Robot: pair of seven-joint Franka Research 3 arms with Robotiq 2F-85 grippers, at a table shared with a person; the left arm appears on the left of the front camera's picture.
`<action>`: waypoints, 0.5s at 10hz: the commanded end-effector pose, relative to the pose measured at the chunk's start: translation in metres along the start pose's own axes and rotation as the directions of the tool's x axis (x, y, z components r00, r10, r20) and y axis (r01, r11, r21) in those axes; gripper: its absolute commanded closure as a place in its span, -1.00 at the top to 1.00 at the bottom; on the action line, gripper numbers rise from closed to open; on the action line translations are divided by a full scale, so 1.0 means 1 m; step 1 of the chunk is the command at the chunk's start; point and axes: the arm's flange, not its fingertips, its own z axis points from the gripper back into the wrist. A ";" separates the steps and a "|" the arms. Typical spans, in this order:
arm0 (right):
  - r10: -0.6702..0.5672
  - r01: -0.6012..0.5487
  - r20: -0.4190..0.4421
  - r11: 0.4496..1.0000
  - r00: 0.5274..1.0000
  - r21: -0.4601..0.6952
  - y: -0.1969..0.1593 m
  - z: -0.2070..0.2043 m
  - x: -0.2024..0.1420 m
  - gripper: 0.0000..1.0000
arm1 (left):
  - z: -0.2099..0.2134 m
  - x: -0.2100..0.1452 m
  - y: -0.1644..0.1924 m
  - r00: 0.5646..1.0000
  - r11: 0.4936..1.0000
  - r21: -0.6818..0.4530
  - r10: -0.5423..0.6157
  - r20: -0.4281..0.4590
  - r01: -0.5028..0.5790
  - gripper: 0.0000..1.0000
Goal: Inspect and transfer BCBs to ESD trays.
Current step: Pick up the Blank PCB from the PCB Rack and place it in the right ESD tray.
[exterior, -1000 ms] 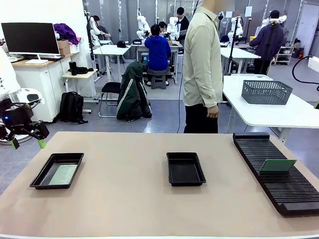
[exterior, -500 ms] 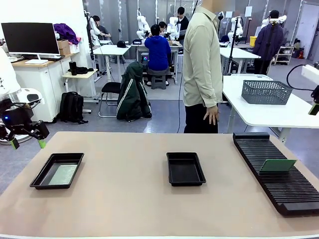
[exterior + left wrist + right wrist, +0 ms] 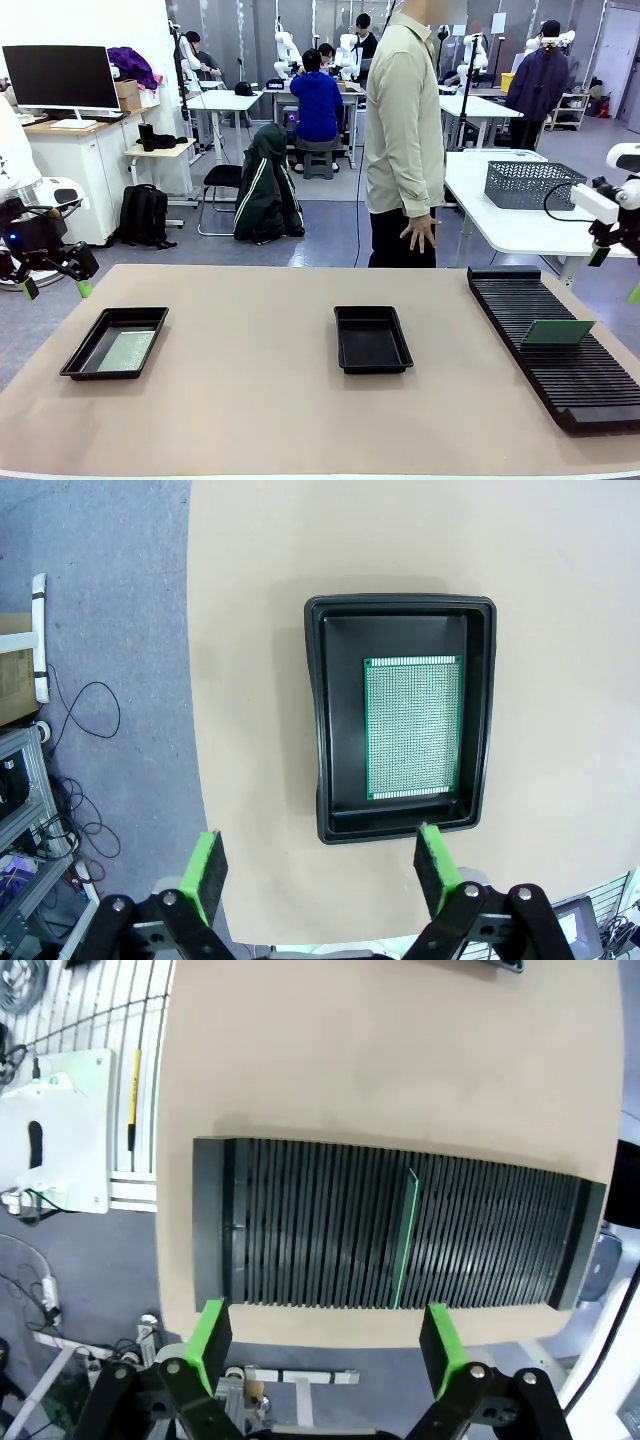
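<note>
1. One board (image 3: 128,350) lies flat inside the black tray (image 3: 75,365) near the left edge of the table (image 3: 250,420). It looks already sorted, and the raised rim should keep it from sliding.
2. A second tray (image 3: 372,311) sits in the middle of the table with nothing in it. I judge that it waits for the next board.
3. Another board (image 3: 557,332) stands on its edge in a slot of the long ribbed rack (image 3: 560,390) along the right edge. Probably it stands this way so that fingers can take it from above.
4. The left gripper (image 3: 56,288) hangs outside the left edge and looks down on the filled tray, well apart from it. Its fingers are spread wide; it holds nothing and touches nothing.
5. The right gripper (image 3: 617,272) hovers outside the right edge, above the rack. Its jaws are fully apart and empty. In its wrist view the upright board (image 3: 405,1240) lies far off, between the lines of the two fingers.
</note>
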 end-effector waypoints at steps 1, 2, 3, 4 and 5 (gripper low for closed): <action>0.042 -0.041 0.008 0.999 0.999 -0.031 -0.010 -0.022 -0.009 1.00 | -0.002 -0.001 0.000 1.000 1.000 0.002 0.001 0.010 -0.001 1.00; 0.049 -0.048 0.029 0.998 0.998 -0.046 -0.014 -0.034 -0.012 1.00 | -0.002 -0.001 0.000 1.000 1.000 0.002 0.001 0.010 -0.001 1.00; 0.047 -0.046 0.028 0.998 0.999 -0.043 -0.018 -0.045 -0.014 1.00 | -0.002 -0.001 0.000 1.000 1.000 0.002 0.001 0.010 -0.001 1.00; 0.048 -0.047 0.019 0.997 0.999 -0.057 -0.021 -0.055 -0.015 1.00 | -0.002 -0.001 0.000 1.000 1.000 0.002 0.001 0.010 -0.001 1.00; 0.054 -0.053 0.007 0.997 0.999 -0.061 -0.024 -0.063 -0.015 1.00 | -0.002 -0.001 0.000 1.000 1.000 0.002 0.001 0.010 -0.001 1.00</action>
